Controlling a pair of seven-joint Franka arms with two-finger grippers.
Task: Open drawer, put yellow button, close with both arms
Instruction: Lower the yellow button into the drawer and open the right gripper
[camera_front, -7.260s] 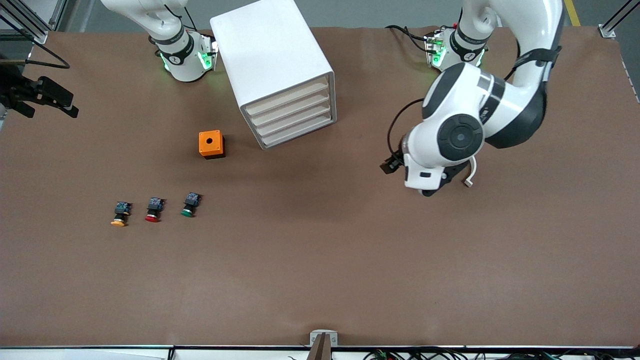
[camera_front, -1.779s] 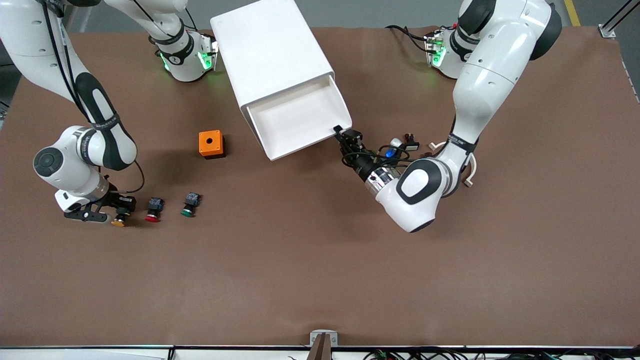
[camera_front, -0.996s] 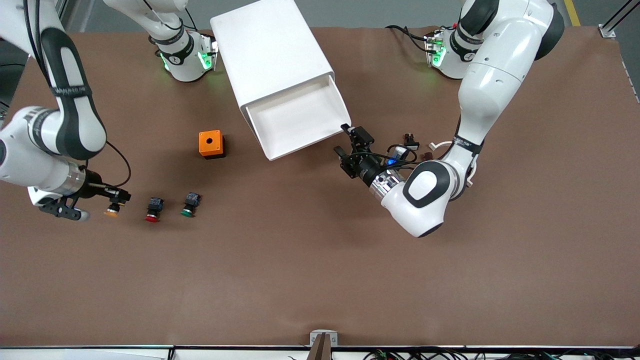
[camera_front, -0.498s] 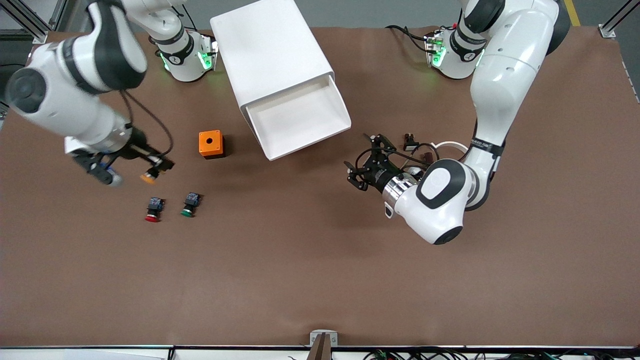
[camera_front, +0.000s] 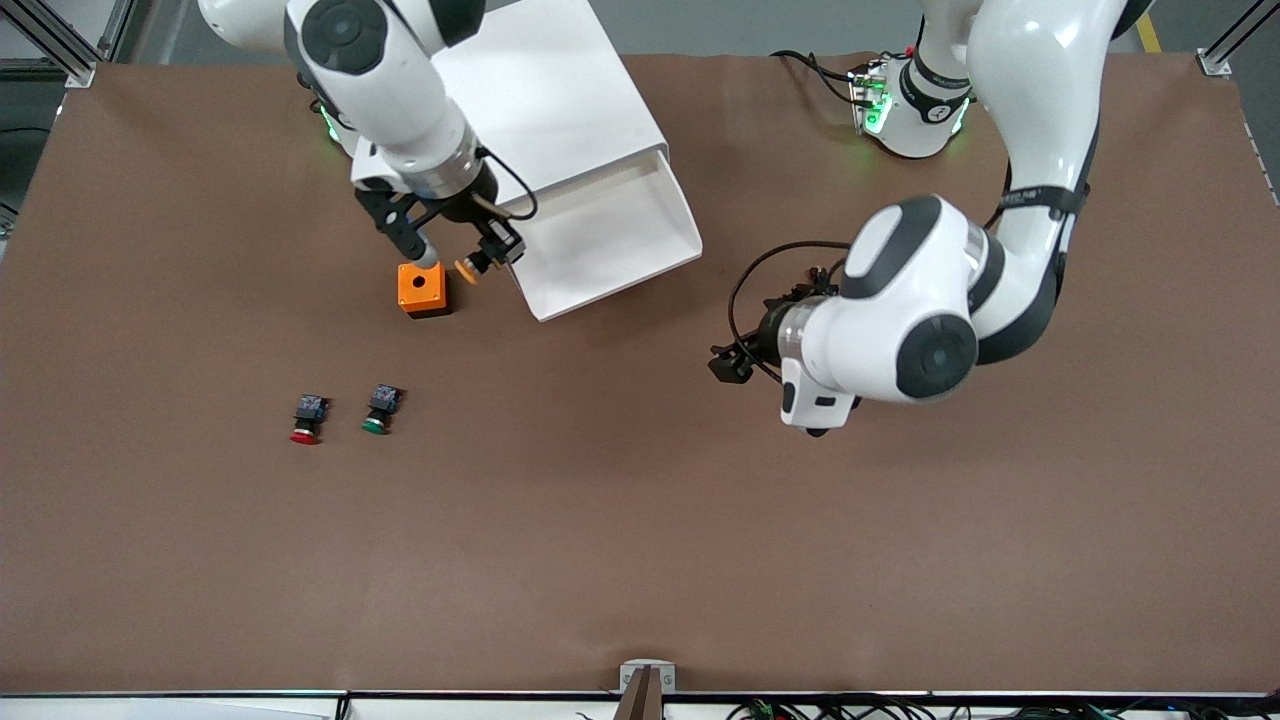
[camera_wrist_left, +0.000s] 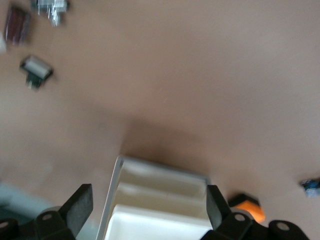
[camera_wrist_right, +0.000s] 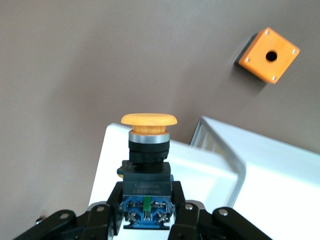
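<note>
Table (camera_front: 620, 540): brown surface carrying all items below; two white arms reach over it from green-lit bases;
Cabinet (camera_front: 545, 95): large white rounded box, set between the two bases, nearer the right arm's base; its front faces the front camera at a slant;
Drawer (camera_front: 610, 235): uppermost tray of the cabinet, pulled fully out, white inside; in the left wrist view the cream fronts below it show stacked under the tray (camera_wrist_left: 160, 200);
Left arm (camera_front: 940, 310): elbow bent over the table toward its own end, wrist turned to the cabinet; left gripper (camera_front: 733, 362) hangs over bare table, well apart from the drawer, its fingers (camera_wrist_left: 80, 207) spread wide with nothing between them;
Right arm (camera_front: 385, 85): reaches down across the cabinet's top; right gripper (camera_front: 482, 257) sits over the table just beside the drawer's corner and above the orange box, jaws pinched onto the yellow button;
Orange box (camera_front: 422, 289): square, with a round hole in its top, on the table beside the drawer, toward the right arm's end;
Yellow button (camera_wrist_right: 148, 150): held in the air by its blue rear block, yellow cap pointing away from the gripper, at the drawer's edge, not inside the tray;
Green-capped button (camera_front: 379, 409) and red-capped button (camera_front: 306, 419): lying side by side on the table, nearer to the front camera than the orange box;
Small dark parts (camera_wrist_left: 36, 70): on the table near the left arm, too blurred to identify
</note>
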